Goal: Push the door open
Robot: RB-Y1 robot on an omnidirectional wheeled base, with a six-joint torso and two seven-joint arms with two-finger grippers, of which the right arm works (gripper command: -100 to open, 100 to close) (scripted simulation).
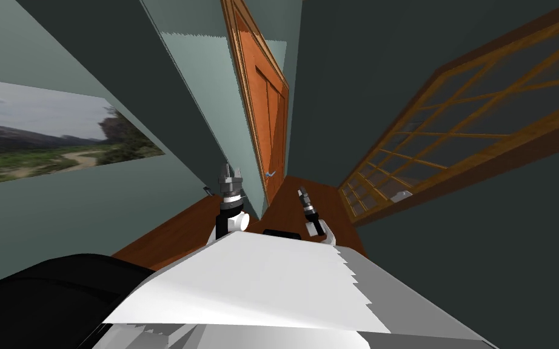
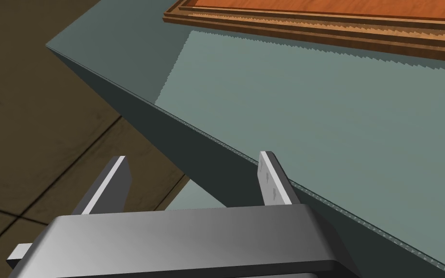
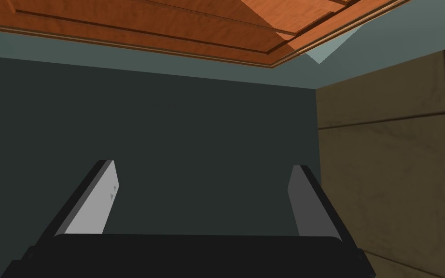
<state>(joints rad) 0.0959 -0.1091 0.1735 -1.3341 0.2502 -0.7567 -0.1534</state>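
Straight ahead of the robot, an orange-brown panelled door [image 1: 269, 115] stands in a lighter wooden frame [image 2: 313, 29], with grey-green walls on either side. A small blue-grey handle [image 1: 270, 174] sits low on the door's near edge. From these angles it is not clear whether the door is shut or ajar.

Both arms are raised in front of the chest, one on each side of that edge. The left gripper [image 1: 230, 172] points at the pale wall left of the door. Its wrist view shows the fingers [image 2: 272, 178] spread apart and holding nothing, on either side of a sharp wall corner [image 2: 178, 145], with the door beyond. The right gripper [image 1: 301, 192] hangs to the right of the handle, short of the door. Its fingers [image 3: 96, 202] are likewise parted and empty, aimed at a dark wall [image 3: 192, 145] with the door's panels further on.

A reddish wooden floor [image 1: 175, 233] runs up to the threshold. A lattice window [image 1: 454, 121] fills the right-hand wall, and a landscape picture [image 1: 42, 136] hangs on the left.
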